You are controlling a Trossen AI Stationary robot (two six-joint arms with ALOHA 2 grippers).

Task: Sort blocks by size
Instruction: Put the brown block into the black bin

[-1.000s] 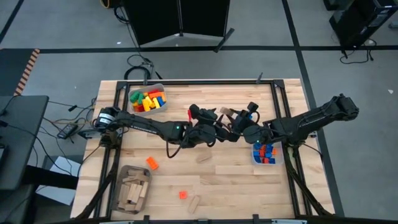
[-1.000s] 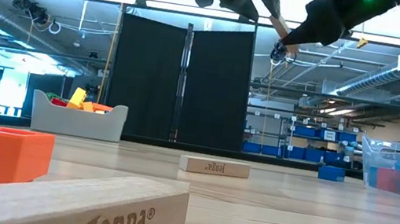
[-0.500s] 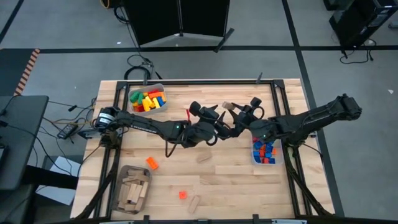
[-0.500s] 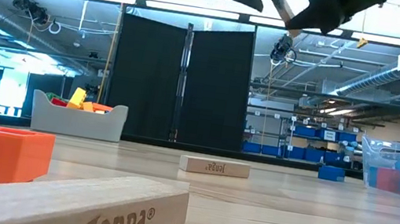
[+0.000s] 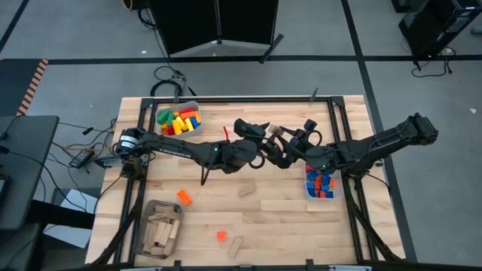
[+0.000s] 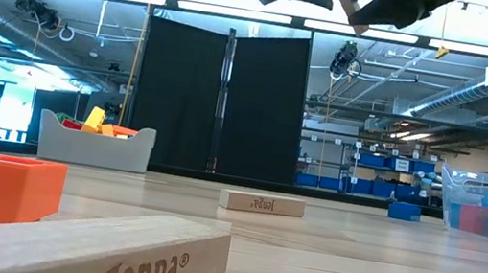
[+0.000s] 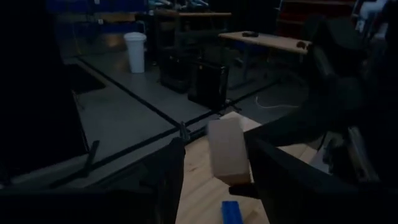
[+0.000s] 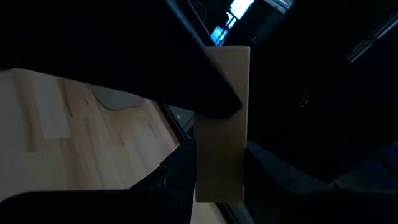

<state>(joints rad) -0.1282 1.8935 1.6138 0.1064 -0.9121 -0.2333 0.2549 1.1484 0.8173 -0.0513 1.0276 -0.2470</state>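
Handover above the worktop [image 5: 286, 211]: right tool [image 5: 280, 136] grips the wooden block [image 8: 221, 124]; left tool [image 5: 263, 142], half-open, straddles it and should close next.

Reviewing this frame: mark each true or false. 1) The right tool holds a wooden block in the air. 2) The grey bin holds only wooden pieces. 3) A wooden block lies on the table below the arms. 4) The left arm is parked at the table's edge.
1) True: the right tool grips the wooden block.
2) False: the grey bin holds coloured bricks.
3) True: a loose block lies there.
4) False: the left tool is raised mid-table, straddling the held block.
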